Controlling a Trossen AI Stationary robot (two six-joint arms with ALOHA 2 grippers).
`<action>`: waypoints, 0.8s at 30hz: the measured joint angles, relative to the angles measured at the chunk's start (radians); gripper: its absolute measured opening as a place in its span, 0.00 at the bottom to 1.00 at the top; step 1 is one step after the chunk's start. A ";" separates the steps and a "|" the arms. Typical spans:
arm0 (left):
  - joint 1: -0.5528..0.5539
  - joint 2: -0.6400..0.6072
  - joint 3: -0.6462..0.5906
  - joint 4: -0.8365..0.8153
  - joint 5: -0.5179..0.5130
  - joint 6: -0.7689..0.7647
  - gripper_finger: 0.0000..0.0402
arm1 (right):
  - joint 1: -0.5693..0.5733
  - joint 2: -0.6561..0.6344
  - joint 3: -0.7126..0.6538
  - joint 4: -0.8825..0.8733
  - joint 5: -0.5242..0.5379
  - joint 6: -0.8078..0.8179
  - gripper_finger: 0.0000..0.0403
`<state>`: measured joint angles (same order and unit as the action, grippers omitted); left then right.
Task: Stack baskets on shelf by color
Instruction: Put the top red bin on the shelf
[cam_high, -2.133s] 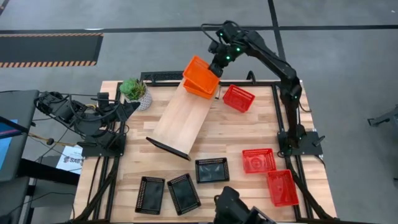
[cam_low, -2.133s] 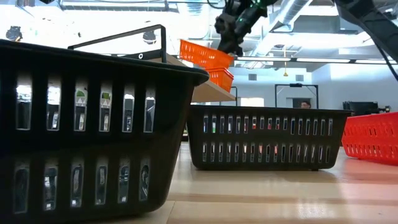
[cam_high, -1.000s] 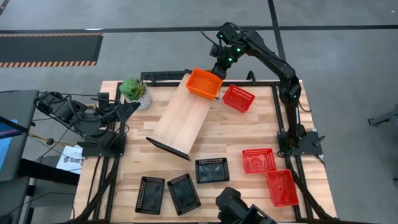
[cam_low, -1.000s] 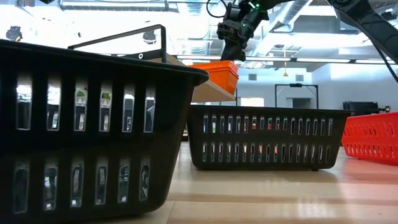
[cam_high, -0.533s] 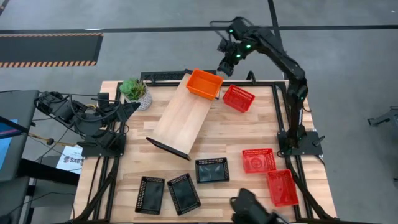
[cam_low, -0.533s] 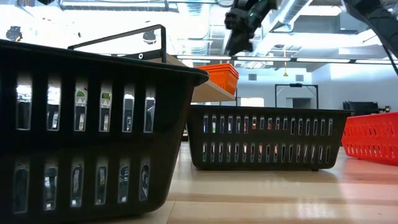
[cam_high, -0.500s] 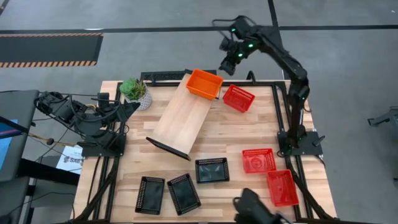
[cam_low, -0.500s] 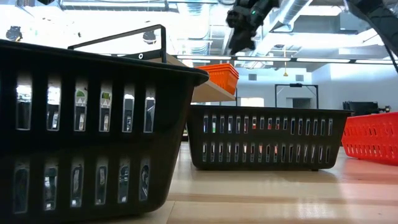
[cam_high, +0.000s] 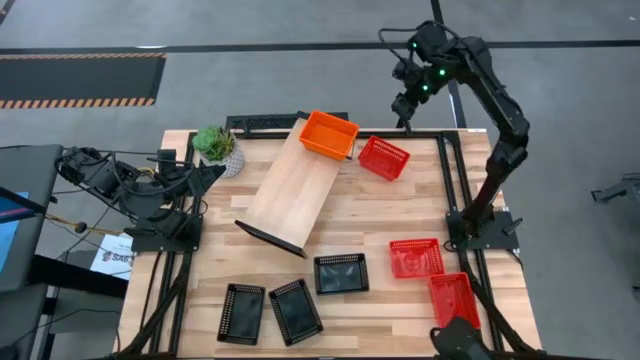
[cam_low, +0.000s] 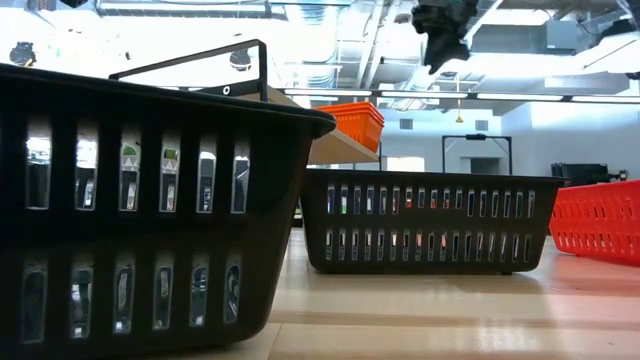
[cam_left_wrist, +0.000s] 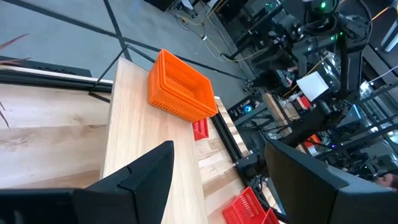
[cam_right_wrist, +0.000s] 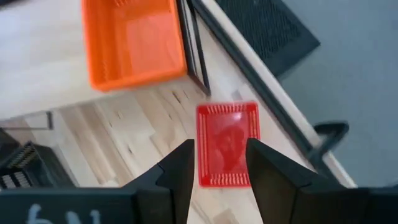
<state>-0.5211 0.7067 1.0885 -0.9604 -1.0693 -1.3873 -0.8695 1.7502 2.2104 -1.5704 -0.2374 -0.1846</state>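
**Orange sorted, red next**

The left tool (cam_high: 205, 176) waits folded at the surface's left edge beside a plant (cam_high: 218, 143), fingers parted and empty, clear of the work. The shelf (cam_high: 290, 190) lies slanted across the slatted surface (cam_high: 400, 215); at its far end sit the orange baskets (cam_high: 329, 134), nested as one stack, so that colour looks done. Just beside the shelf lies one red basket (cam_high: 384, 157), probably the next pick: the right tool (cam_right_wrist: 217, 163) hangs high above it, fingers apart and empty. Three black baskets (cam_high: 341, 273) and two more red ones (cam_high: 432, 275) lie at the near edge. Beyond: grey floor, a workshop with ceiling lights.
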 joint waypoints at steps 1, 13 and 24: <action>0.000 0.000 0.000 0.000 0.000 -0.003 0.60 | 0.000 -0.014 -0.039 0.005 0.005 0.001 0.41; 0.000 0.000 0.000 0.000 0.000 -0.005 0.60 | 0.009 -0.127 -0.641 0.358 0.005 -0.008 0.40; 0.000 0.000 0.000 0.000 -0.001 -0.011 0.60 | 0.106 -0.126 -0.958 0.685 0.005 -0.063 0.39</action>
<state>-0.5212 0.7071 1.0885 -0.9600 -1.0707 -1.3980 -0.7639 1.6245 1.2526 -0.8857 -0.2329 -0.2473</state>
